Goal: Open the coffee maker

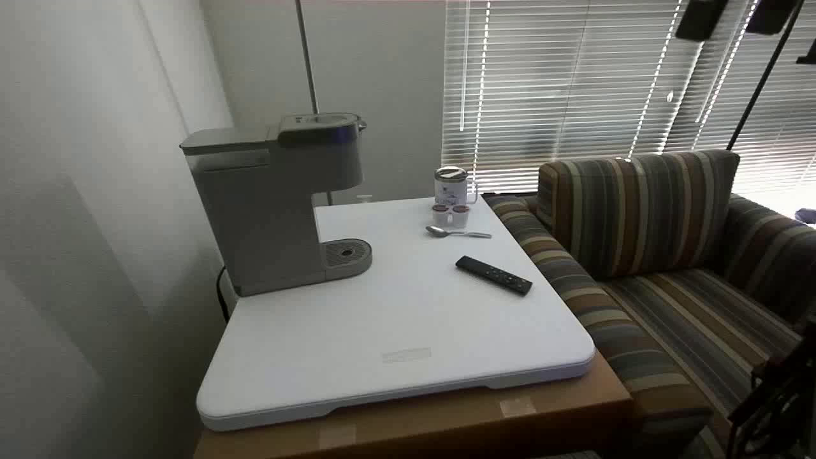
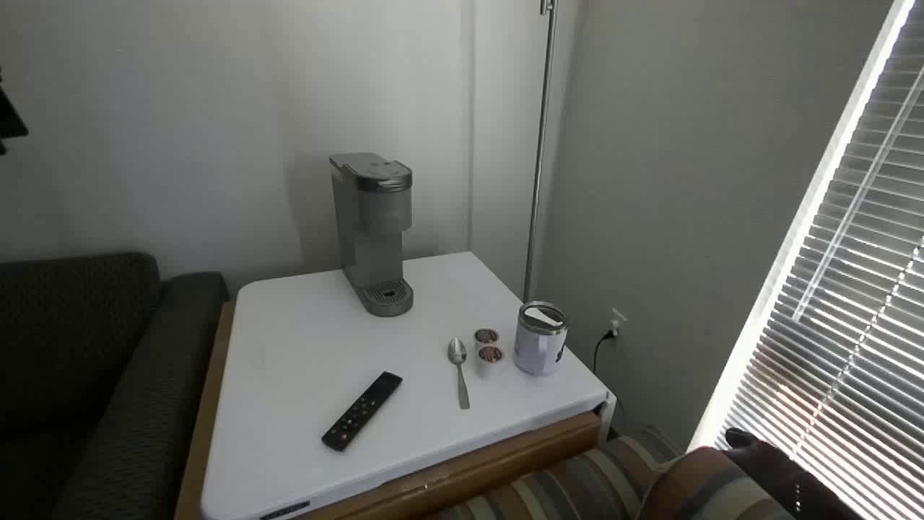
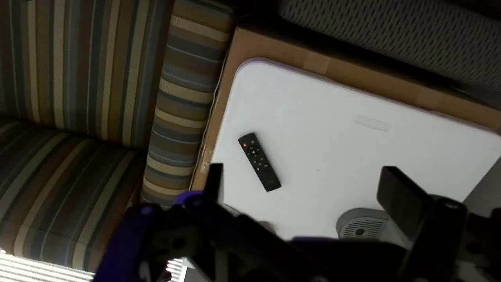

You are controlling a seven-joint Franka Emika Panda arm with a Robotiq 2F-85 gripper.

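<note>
One coffee maker; well beyond parted jaws.

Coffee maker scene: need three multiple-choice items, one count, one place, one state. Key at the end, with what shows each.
1. How many coffee pods stand near the mug?
A. One
B. Two
C. Four

2. Where does the spoon lie?
A. Inside the mug
B. On the armchair
C. On the white tabletop

3. How does the lid of the coffee maker stand?
A. Shut
B. Raised upright
C. Taken off

Key:
1: B, since two separate printed tops show in both exterior views.
2: C, since both exterior views show it lying flat there, close to the coffee pods.
3: A, since in both exterior views it sits down on the brew head, with nothing swung up above it.
</note>
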